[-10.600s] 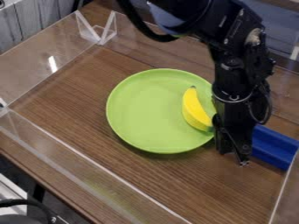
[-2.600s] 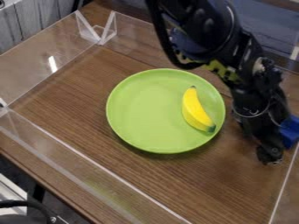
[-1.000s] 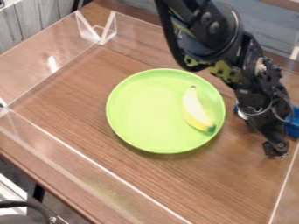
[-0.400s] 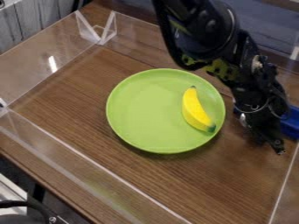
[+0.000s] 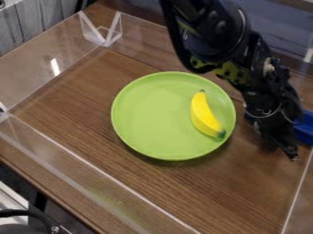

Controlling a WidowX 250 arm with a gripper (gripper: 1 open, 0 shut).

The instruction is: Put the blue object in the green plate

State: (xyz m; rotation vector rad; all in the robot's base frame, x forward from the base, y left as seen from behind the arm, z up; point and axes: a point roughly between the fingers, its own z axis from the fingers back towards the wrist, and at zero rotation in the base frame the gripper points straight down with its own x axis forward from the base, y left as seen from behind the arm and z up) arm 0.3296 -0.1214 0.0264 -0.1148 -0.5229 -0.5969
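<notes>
Camera view, nearest first: clear acrylic wall [image 5: 134, 206] along the front edge, then bare wooden surface [image 5: 73, 114].

At centre, green plate [image 5: 146, 117], flat on the surface, holding a yellow banana [image 5: 207, 115] along its 3 o'clock side.

Just past the plate rim toward 3 o'clock, hand [image 5: 284, 143] low over the surface, pointing steeply down, closed. Blue object [image 5: 305, 132] only partly visible at the far right edge, a small blue patch showing behind the hand; most of it hidden by the dark arm. Appears to be shut on the block's near end, though actual contact hidden from this angle.

Step in hand, by judgement: securing the grasp before lifting. To do it well:
- Confirm the block sits square between the fingers; long flat piece held near one end likely to droop or swivel.
- Lift straight up first, high enough to clear the plate rim.
- Carry toward 9 o'clock, aiming for the open part of the plate at its centre or left side, away from the banana.
- Lower until the block lies flat, then release; dropping from height risks bounce or sliding onto the rim.
- Watch the right-hand clear wall [image 5: 301, 187] close by; little room for swing.

Beyond, at 12 o'clock, the arm [image 5: 214, 37] reaching in, and a small clear stand [image 5: 101, 29] at 11 o'clock.
</notes>
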